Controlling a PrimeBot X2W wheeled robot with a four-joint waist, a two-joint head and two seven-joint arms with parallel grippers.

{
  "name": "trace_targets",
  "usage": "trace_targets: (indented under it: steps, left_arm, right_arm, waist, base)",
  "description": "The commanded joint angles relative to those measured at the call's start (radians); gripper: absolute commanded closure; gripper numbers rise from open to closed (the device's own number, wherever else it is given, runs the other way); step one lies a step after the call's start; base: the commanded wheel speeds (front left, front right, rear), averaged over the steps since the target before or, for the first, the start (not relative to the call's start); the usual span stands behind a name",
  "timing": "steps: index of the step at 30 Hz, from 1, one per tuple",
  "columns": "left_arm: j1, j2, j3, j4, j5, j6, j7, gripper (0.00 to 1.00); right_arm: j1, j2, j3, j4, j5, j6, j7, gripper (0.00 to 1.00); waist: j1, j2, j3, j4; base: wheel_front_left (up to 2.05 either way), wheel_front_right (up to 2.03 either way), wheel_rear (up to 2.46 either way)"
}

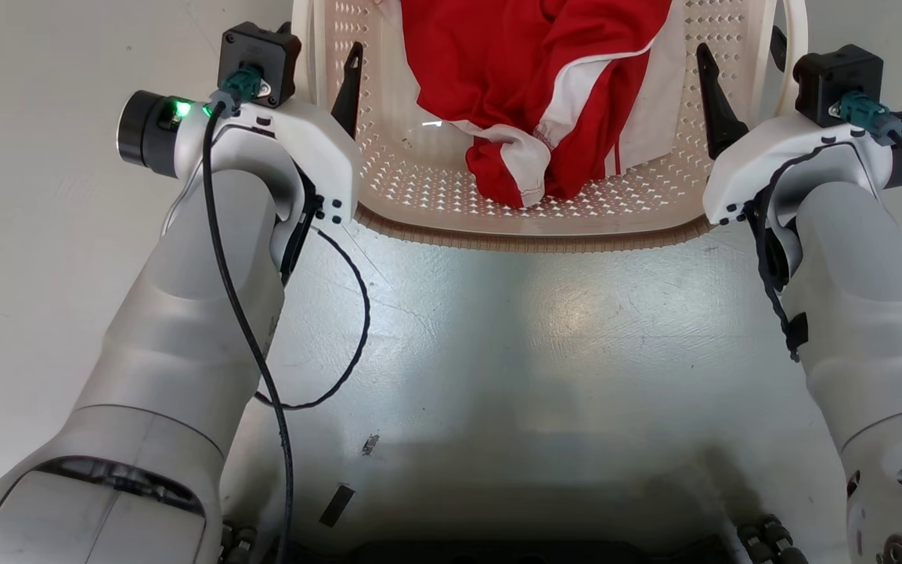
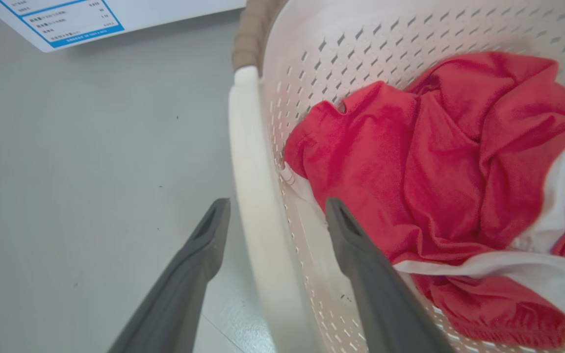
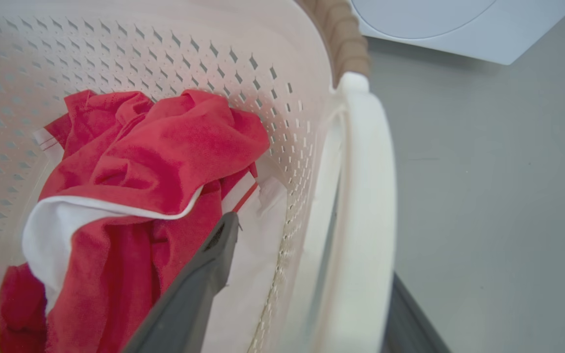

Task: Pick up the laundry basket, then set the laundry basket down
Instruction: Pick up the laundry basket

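head view: basket (image 1: 529, 223) on floor (image 1: 28, 313) between both arms, red cloth (image 1: 537, 70) inside. left wrist view: left gripper (image 2: 275, 211) spread astride handle (image 2: 253, 171), one finger inside. right wrist view: right gripper (image 3: 312, 260) spread likewise; washer (image 3: 459, 24) beyond, floor alongside.

Pale grey floor (image 1: 545, 329), laundry basket (image 1: 529, 237) on it, washing machine (image 3: 459, 19) nearby

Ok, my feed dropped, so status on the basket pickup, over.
Left gripper open, straddling left handle. Right gripper open, straddling right handle. Laundry basket not clamped yet. Red garment inside, beside inner fingers.
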State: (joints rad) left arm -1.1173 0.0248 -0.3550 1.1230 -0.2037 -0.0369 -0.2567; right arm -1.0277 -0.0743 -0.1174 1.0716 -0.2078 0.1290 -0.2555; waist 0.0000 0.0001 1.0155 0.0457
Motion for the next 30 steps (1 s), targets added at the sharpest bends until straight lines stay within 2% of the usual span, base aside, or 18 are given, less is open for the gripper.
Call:
trace_targets:
  steps: [1,12,28,30]
  left_arm:
    - [0.008,0.025,0.006,0.001,-0.014,-0.008,-0.005,0.0]
    - [-0.021,0.025,-0.056,0.043,-0.079,-0.01,-0.005,0.0]
    - [-0.04,0.025,-0.107,0.055,-0.128,0.006,-0.005,0.0]
    - [-0.041,0.025,-0.111,0.057,-0.132,0.006,-0.005,0.1]
  right_arm:
    - [0.036,0.024,0.02,0.018,0.01,0.002,-0.002,0.0]
    - [0.003,0.024,0.022,0.072,0.014,0.002,-0.004,0.0]
    - [-0.002,0.024,0.041,0.084,0.036,0.002,-0.006,0.0]
    - [-0.001,0.024,0.044,0.081,0.04,0.002,-0.006,0.0]
  waist:
    - [0.0,-0.0001,-0.001,0.0]
    - [0.0,-0.0001,-0.002,0.006]
    - [0.0,-0.0001,-0.01,0.001]
    - [0.0,-0.0001,-0.01,-0.001]
  base:
    - [0.0,0.0,0.0]
    - [0.0,0.0,0.0]
    - [0.0,0.0,0.0]
    - [0.0,0.0,0.0]
